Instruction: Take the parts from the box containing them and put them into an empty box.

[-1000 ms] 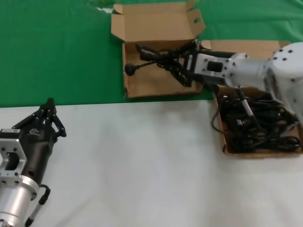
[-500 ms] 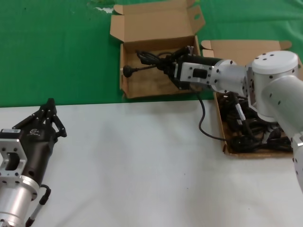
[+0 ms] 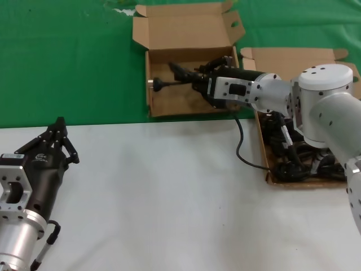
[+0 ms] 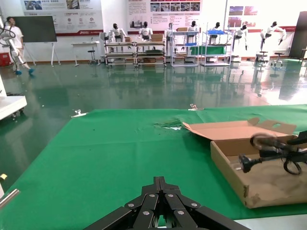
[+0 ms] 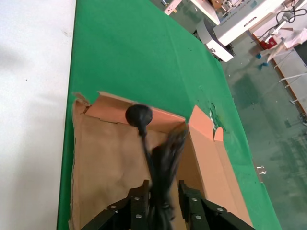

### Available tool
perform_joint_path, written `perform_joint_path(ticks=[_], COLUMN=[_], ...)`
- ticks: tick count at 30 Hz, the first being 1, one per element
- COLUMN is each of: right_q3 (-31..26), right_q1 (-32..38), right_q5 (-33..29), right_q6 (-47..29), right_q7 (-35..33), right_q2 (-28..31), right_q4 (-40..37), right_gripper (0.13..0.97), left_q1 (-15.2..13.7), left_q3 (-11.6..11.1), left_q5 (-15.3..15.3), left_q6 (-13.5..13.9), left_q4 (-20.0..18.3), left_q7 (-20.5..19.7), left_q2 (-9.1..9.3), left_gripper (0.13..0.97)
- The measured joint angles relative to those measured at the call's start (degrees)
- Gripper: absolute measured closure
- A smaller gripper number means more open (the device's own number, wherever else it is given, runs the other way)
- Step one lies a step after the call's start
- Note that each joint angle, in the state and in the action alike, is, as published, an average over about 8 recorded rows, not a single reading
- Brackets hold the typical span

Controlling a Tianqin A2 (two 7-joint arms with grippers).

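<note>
My right gripper [image 3: 194, 79] has slid further left, pinching the black cable [image 3: 169, 82] over the empty box [image 3: 175, 101], upper centre; cable's length runs leftward.

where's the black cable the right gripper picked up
In the head view the black cable hangs in the right gripper over the empty box on the green cloth, its plug over the box's left wall.
</note>
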Motion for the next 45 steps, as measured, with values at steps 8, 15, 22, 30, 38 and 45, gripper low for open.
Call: perform_joint_path(ticks=[8, 15, 22, 30, 38, 45], right_q3=[0.62, 1.49, 1.3, -1.79, -3.39, -3.24], right_q1=[0.38, 0.88, -0.72, -8.29, -15.59, -21.12], right_q5=[-0.07, 0.34, 0.03, -3.16, -5.96, -6.84], right_q6=[-1.04, -2.84, -5.98, -7.41, -7.14, -6.85], right_q7=[0.04, 0.54, 4.22, 17.98, 30.97, 38.04], right_q2=[0.64, 2.05, 5.23, 11.65, 18.82, 24.74], right_q4=[0.03, 0.62, 6.15, 24.78, 42.19, 52.69], right_gripper=[0.78, 0.676, 0.543, 0.364, 0.221, 0.192], left_q1=[0.0, 0.0, 0.0, 0.0, 0.0, 0.0], left_q3=[0.0, 0.0, 0.0, 0.0, 0.0, 0.0], left_q5=[0.0, 0.0, 0.0, 0.0, 0.0, 0.0], left_q6=[0.0, 0.0, 0.0, 0.0, 0.0, 0.0], left_q4=[0.0, 0.0, 0.0, 0.0, 0.0, 0.0], left_q7=[0.0, 0.0, 0.0, 0.0, 0.0, 0.0], left_q2=[0.0, 0.0, 0.0, 0.0, 0.0, 0.0], left_gripper=[0.958, 0.958, 0.958, 0.958, 0.958, 0.958])
